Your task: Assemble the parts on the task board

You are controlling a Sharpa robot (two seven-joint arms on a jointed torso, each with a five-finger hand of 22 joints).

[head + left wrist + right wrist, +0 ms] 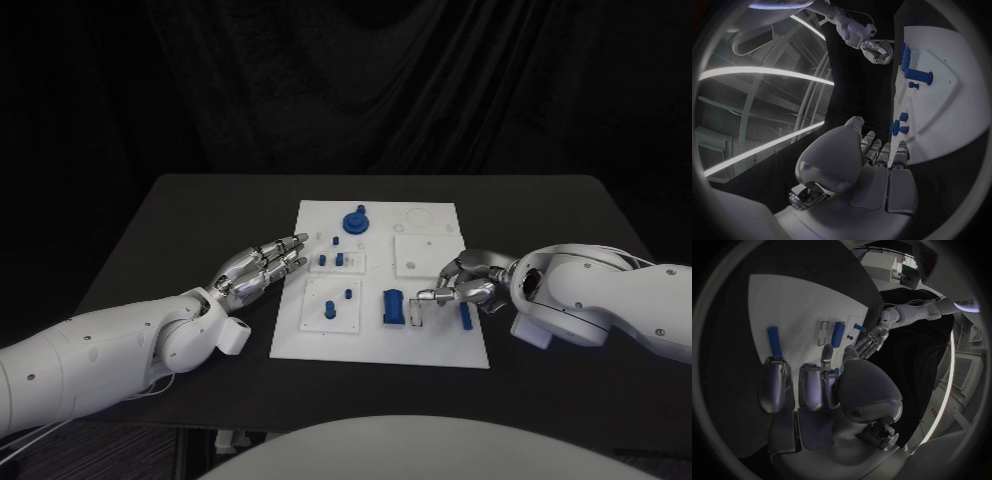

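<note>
The black table (173,220) carries the task board (433,345), a white plate lying flat at its middle, and every place here is given from that board. The left hand (260,268) hovers just off the board's left edge, fingers straight, lying side by side and holding nothing, their tips reaching toward a cluster of small pegs (338,259) near that edge. The right hand (464,285) sits over the board's right side, fingers curled inward; whether it pinches anything is unclear, since the fingertips hide what lies between them. A round blue part (355,220) stands toward the board's far end. A blue block (394,306) lies in the board's near half, its long axis running near to far. A slim blue bar (464,316) lies by the board's right edge, just nearer the robot than the right hand, its long axis also near to far. The right hand is plainly the closer one to that bar, so it looks best placed to take it.
</note>
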